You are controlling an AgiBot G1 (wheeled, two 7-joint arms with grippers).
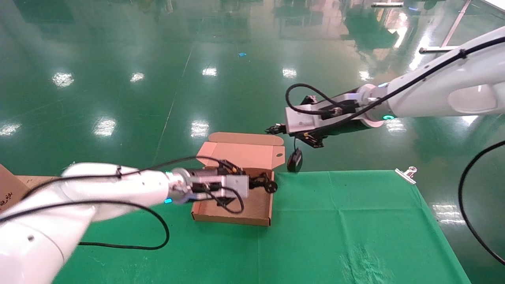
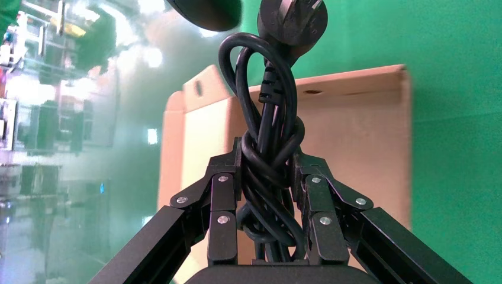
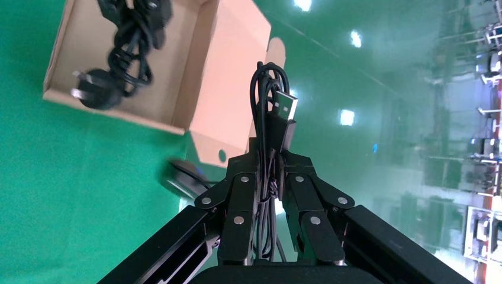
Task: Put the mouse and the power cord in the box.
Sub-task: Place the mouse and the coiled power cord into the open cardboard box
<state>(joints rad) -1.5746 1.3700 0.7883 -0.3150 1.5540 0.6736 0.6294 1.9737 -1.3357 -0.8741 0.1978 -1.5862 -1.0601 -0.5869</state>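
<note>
above the open box [image 1: 252, 215] the left end effector [image 2: 269, 195] pinches the bundled power cord [image 2: 267, 148], while the right end effector [image 3: 271, 177], beyond the box, grips the cable of the dangling mouse [image 1: 294, 161], which risks swinging clear of the box.

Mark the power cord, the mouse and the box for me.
power cord [image 2: 269, 160], left wrist view, knotted middle of the bundle.
mouse [image 1: 294, 161], head view, hanging body.
box [image 1: 252, 207], head view, bare tray floor.
</note>
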